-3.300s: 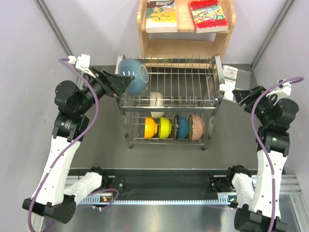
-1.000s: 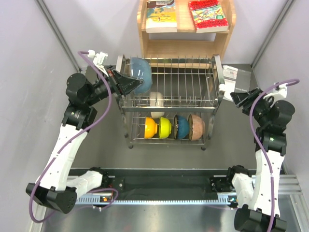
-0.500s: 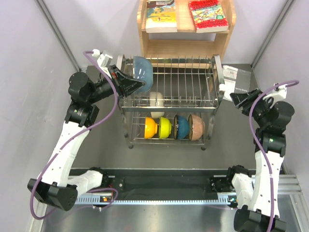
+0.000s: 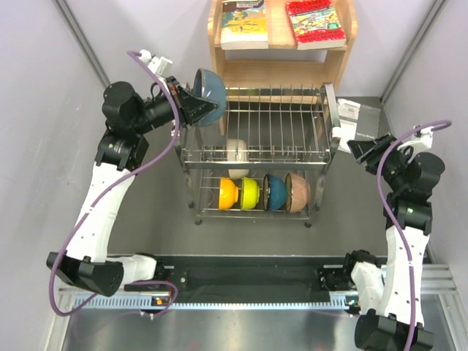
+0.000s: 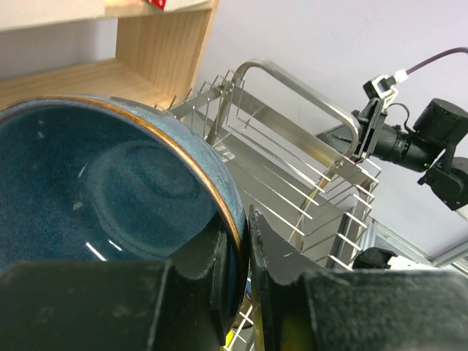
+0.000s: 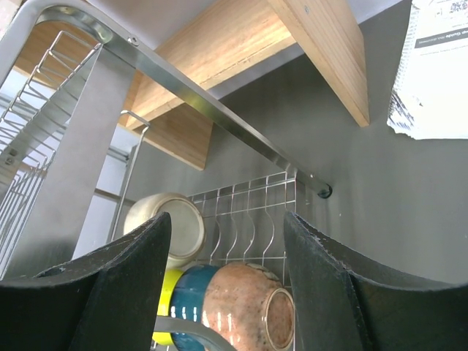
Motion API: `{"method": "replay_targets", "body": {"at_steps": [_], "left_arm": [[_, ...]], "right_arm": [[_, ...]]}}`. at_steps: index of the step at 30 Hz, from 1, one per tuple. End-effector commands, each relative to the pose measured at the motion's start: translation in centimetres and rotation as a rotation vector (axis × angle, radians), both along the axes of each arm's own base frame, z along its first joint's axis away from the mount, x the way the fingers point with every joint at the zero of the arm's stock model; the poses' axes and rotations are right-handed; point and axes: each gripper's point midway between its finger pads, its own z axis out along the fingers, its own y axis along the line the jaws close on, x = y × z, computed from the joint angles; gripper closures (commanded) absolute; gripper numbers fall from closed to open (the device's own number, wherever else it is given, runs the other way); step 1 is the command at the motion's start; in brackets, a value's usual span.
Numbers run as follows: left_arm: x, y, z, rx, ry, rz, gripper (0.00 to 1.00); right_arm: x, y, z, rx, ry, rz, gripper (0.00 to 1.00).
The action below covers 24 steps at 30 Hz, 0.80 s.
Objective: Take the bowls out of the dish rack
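The large blue bowl [image 4: 210, 86] hangs tilted above the back left corner of the silver dish rack [image 4: 328, 110]. My left gripper [image 4: 196, 106] is shut on its rim; in the left wrist view the brown-edged rim of the bowl [image 5: 110, 190] is pinched between the black fingers of that gripper [image 5: 245, 245]. A cream bowl [image 4: 237, 151] sits on the bottom tier. Orange [image 4: 227, 194], lime [image 4: 250, 193], teal [image 4: 275, 192] and pinkish [image 4: 297, 192] bowls stand on edge in the bottom tier. My right gripper [image 4: 352, 146] is open beside the rack's right end, holding nothing, and looks down on the pinkish bowl [image 6: 245, 303].
A wooden shelf [image 4: 281, 69] holding two books [image 4: 243, 25] stands right behind the rack. A paper booklet [image 4: 358, 113] lies on the table at the back right. Grey walls close in on both sides. A black rail [image 4: 248, 281] runs along the near edge.
My left gripper has lifted the blue bowl up and back off the rack's top left corner, tilting it. The right arm has barely moved.
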Motion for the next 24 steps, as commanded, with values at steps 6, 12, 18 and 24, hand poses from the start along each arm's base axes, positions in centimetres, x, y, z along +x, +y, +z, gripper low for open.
{"method": "replay_targets", "body": {"at_steps": [6, 12, 18, 24], "left_arm": [[-4.1, 0.8, 8.3, -0.066, -0.304, -0.017, 1.00], [-7.8, 1.9, 12.0, -0.112, -0.389, -0.006, 1.00], [-11.3, 3.0, 14.6, -0.147, -0.477, 0.009, 1.00], [-11.5, 5.2, 14.0, -0.083, -0.492, 0.177, 1.00]], "right_arm": [[0.2, 0.4, 0.6, -0.003, -0.044, 0.023, 0.37], [0.2, 0.4, -0.2, 0.001, -0.029, 0.023, 0.37], [0.5, 0.8, -1.5, 0.043, -0.020, 0.044, 0.37], [0.2, 0.8, -1.4, 0.027, -0.023, 0.045, 0.38]]}}
